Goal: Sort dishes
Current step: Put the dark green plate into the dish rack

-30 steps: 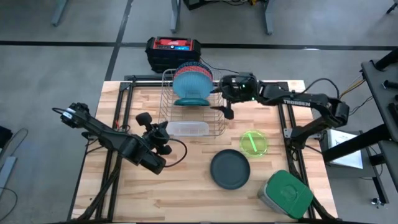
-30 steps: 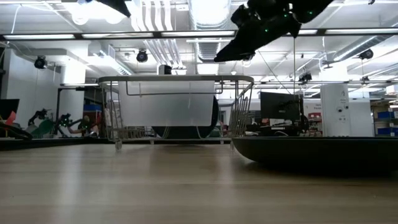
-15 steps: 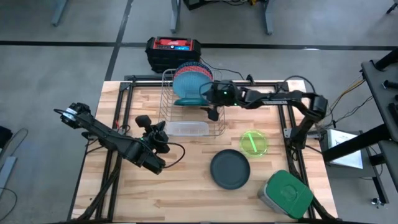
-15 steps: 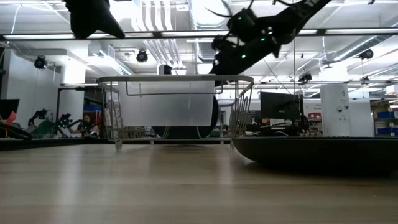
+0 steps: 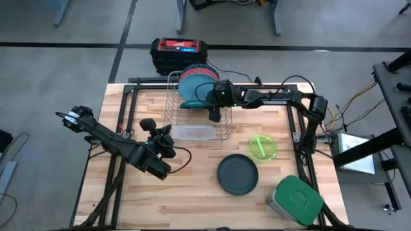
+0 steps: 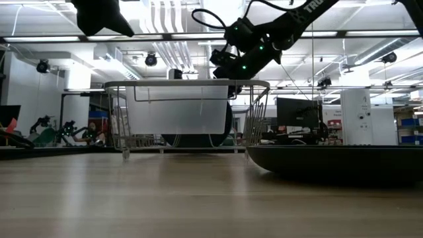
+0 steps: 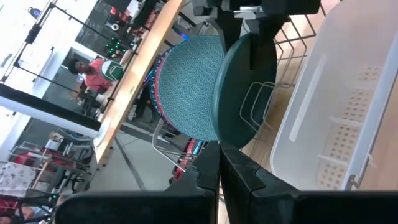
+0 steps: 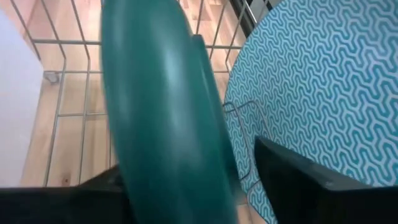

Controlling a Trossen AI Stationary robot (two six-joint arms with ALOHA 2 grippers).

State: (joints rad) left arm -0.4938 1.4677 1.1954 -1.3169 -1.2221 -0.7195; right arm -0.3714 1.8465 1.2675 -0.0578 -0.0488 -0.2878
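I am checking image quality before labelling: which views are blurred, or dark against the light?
Right wrist view: the teal plate is so close that it blurs; the patterned plate behind is sharp. Low view: ceiling lights leave the right arm and the rack as dark shapes. High view: evenly lit, table sharp.

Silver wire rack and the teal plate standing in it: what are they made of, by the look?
Silver wire rack: thin bent metal wire, shiny, probably chromed or plated steel. Teal plate: smooth glossy finish with soft highlights and a thick rounded rim; glazed ceramic or melamine, cannot tell which. The right gripper is at it.
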